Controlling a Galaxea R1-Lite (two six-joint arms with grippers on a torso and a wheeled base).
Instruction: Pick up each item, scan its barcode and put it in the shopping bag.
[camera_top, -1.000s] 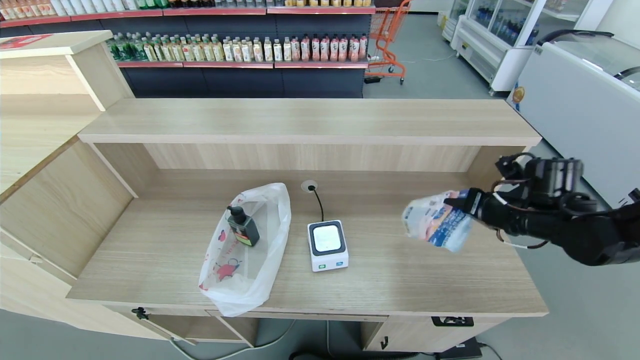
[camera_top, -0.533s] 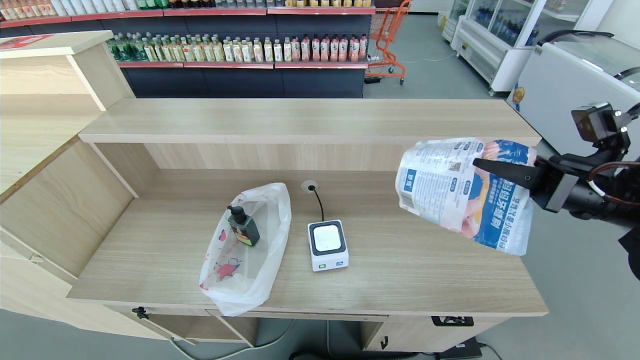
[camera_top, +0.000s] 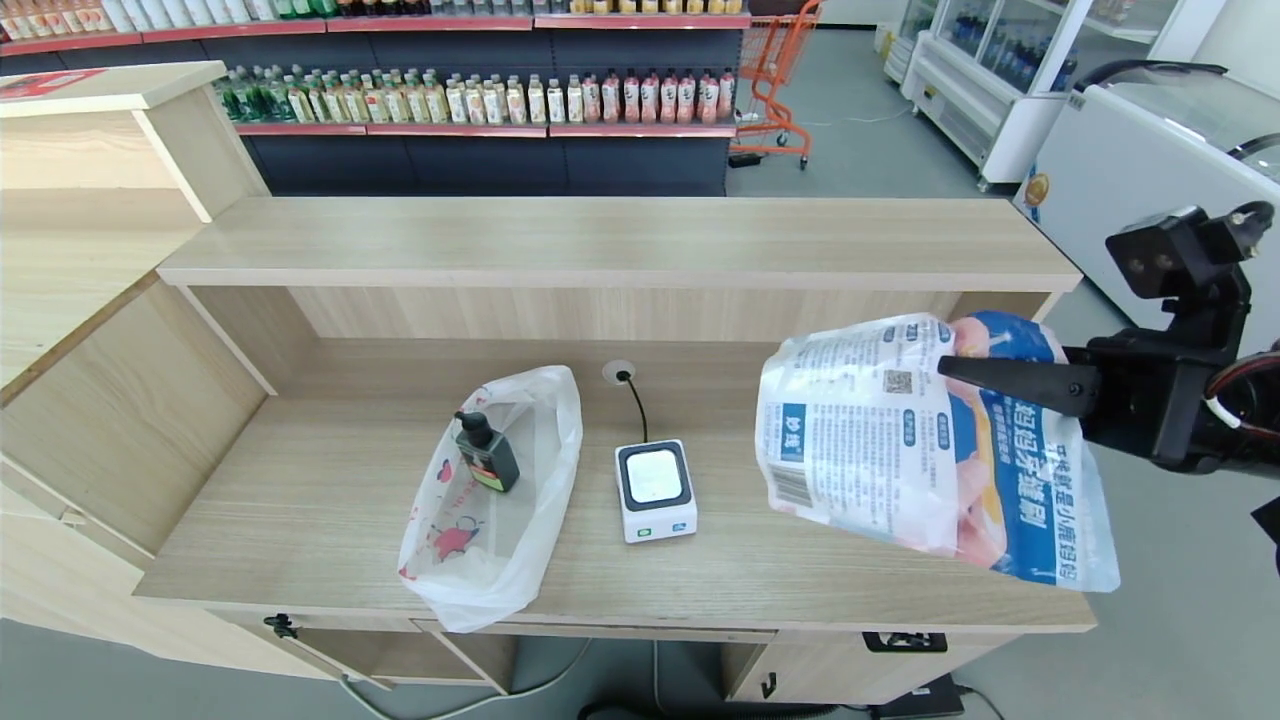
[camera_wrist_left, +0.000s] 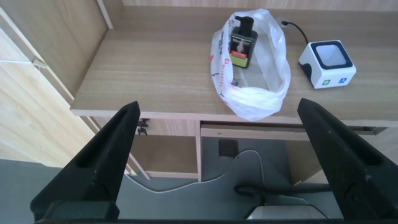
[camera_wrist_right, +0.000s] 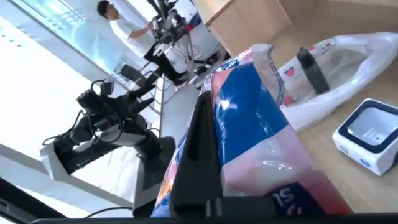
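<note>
A blue-and-white food pouch (camera_top: 900, 440) hangs in the air above the counter's right end, its printed back and barcode (camera_top: 793, 488) facing me. My right gripper (camera_top: 960, 368) is shut on the pouch's upper edge. In the right wrist view the pouch (camera_wrist_right: 261, 124) sits against a dark finger (camera_wrist_right: 200, 149). The white scanner (camera_top: 655, 488) stands mid-counter, left of the pouch. The white shopping bag (camera_top: 490, 500) lies left of the scanner with a dark pump bottle (camera_top: 487, 455) inside. My left gripper (camera_wrist_left: 217, 109) hangs open, above and in front of the counter edge, before the bag (camera_wrist_left: 252, 62).
A raised wooden ledge (camera_top: 620, 240) runs along the back of the counter, and a side wall (camera_top: 120, 420) closes its left end. The scanner's black cable (camera_top: 636, 405) leads to a hole in the counter. Freezers (camera_top: 1150, 170) stand to the right.
The right arm has lifted the pouch from low over the counter, turned its printed back upward, and brought it nearer, then slightly left and down. The left arm, bag and scanner have not moved.
</note>
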